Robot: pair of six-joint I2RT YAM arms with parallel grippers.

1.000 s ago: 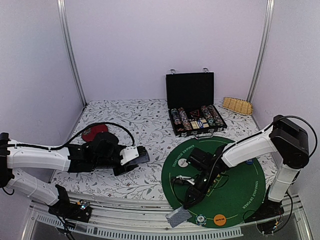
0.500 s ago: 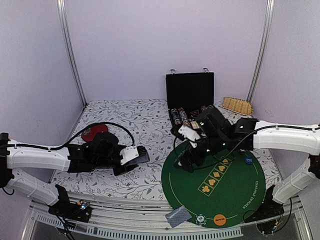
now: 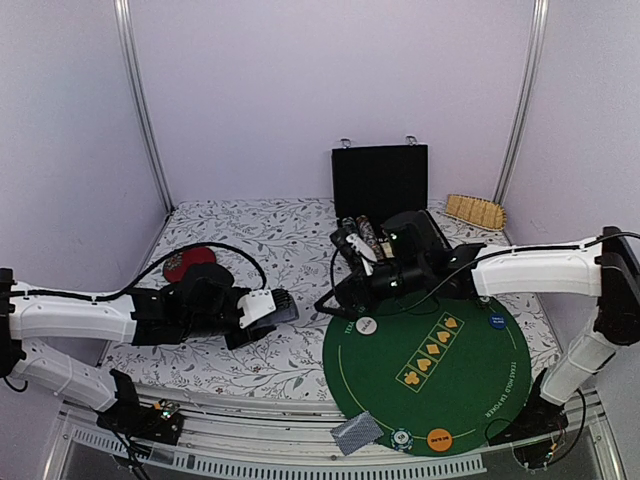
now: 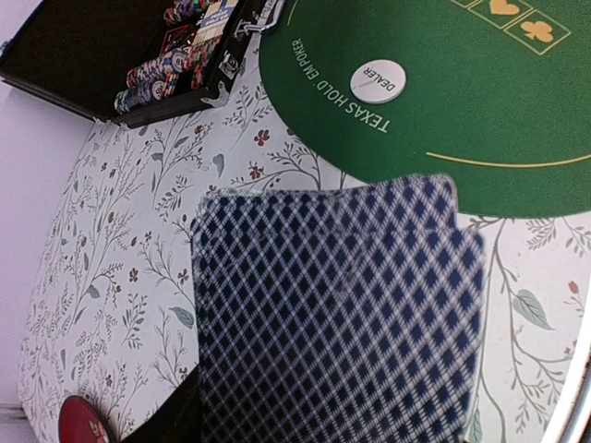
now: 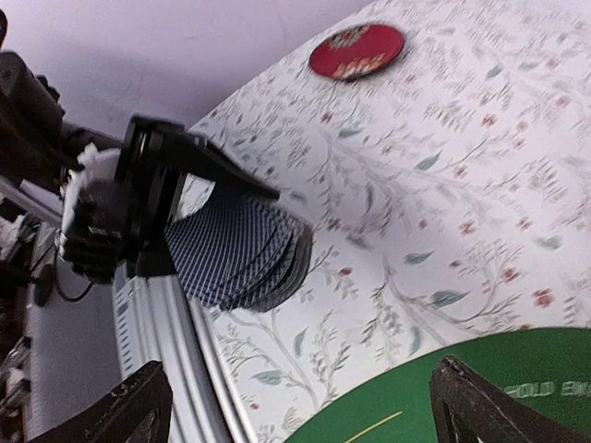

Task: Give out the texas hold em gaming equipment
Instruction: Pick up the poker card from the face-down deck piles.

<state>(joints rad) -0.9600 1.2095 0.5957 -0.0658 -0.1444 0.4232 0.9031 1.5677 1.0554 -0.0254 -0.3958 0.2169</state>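
Observation:
A fanned stack of playing cards (image 4: 342,314) with blue-grey patterned backs fills the left wrist view. My left gripper (image 3: 272,311) holds it, half open, above the floral cloth, left of the green mat (image 3: 470,385). The same cards (image 5: 235,254) show in the right wrist view, held by the left gripper (image 5: 152,198). My right gripper (image 3: 338,300) hangs open and empty over the mat's left edge, its fingertips (image 5: 138,406) spread wide, facing the cards. A white dealer disc (image 3: 366,325), a blue disc (image 3: 497,321), an orange disc (image 3: 438,437), a striped chip (image 3: 402,438) and a face-down card (image 3: 357,433) lie on the mat.
An open black case (image 3: 380,185) with rows of striped chips (image 3: 392,240) stands at the back behind the mat. A woven tan piece (image 3: 475,210) lies at the back right. A red round dish (image 3: 190,265) sits at the left, behind the left arm.
The right arm swung from the mat's near front up to its left edge, toward the held cards, and its jaws opened wide. The left arm with the cards stayed still.

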